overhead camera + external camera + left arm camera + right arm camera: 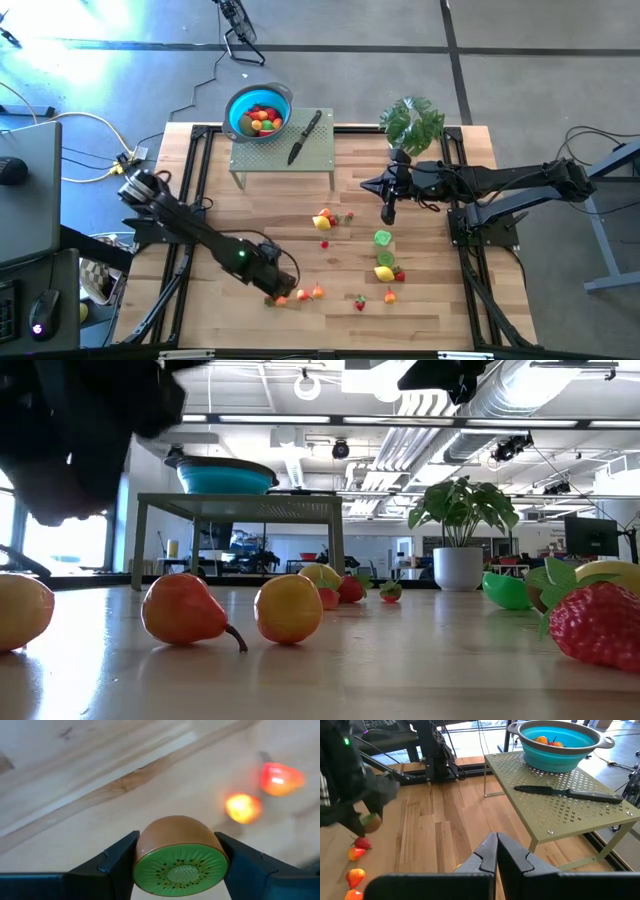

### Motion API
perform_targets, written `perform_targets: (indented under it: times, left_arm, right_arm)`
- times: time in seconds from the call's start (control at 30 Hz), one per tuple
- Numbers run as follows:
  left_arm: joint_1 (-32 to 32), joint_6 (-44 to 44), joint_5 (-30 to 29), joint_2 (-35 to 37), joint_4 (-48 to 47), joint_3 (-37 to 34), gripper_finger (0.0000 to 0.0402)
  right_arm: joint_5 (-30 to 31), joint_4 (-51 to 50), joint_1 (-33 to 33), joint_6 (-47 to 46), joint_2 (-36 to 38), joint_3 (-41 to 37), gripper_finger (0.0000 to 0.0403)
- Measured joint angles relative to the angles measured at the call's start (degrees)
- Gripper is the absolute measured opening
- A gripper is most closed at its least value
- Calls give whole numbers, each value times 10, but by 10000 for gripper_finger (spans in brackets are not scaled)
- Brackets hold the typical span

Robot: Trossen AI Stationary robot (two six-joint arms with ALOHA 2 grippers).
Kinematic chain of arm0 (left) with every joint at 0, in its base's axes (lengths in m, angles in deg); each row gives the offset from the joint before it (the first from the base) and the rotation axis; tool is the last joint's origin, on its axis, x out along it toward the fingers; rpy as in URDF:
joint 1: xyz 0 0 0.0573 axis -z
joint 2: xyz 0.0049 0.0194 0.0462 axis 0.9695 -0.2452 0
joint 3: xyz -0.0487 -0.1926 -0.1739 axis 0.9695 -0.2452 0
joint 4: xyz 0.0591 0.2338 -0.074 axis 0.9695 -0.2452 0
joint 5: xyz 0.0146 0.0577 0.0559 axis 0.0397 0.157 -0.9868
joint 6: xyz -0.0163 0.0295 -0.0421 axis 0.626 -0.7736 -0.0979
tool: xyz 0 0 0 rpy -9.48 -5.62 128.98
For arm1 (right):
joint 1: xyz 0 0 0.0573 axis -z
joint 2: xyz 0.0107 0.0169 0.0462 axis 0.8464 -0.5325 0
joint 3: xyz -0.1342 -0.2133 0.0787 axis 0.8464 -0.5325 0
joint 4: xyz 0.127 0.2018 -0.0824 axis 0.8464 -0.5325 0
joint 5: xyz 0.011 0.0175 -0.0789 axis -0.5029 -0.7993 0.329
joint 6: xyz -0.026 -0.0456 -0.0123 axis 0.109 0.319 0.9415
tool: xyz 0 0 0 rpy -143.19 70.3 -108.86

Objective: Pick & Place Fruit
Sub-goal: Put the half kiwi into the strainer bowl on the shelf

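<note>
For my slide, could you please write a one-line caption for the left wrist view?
Left claw grips a halved kiwi above the wooden table, two orange-red fruits beyond.

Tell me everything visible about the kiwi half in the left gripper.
The kiwi half is a toy piece that looks like plastic: a smooth brown domed skin and a flat bright green cut face with dark radiating seed lines around a paler textured core. It sits between the two dark fingers of the left gripper, which press on its opposite sides, cut face toward the wrist camera. It hangs over the wooden table near its front left, close to a small pear.
</note>
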Motion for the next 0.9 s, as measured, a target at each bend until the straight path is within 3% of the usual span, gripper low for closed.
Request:
perform_targets:
  times: [0.37,0.67,0.9]
  left_arm:
    - [-1,-131,-92,169,-22,1,233]
    - [-2,-240,-227,328,-32,1,234]
    - [-86,-340,-287,419,-36,1,227]
  right_arm:
    - [38,0,0,-2,0,0,2]
    - [63,4,0,-6,0,0,2]
    - [128,8,0,-15,0,0,3]
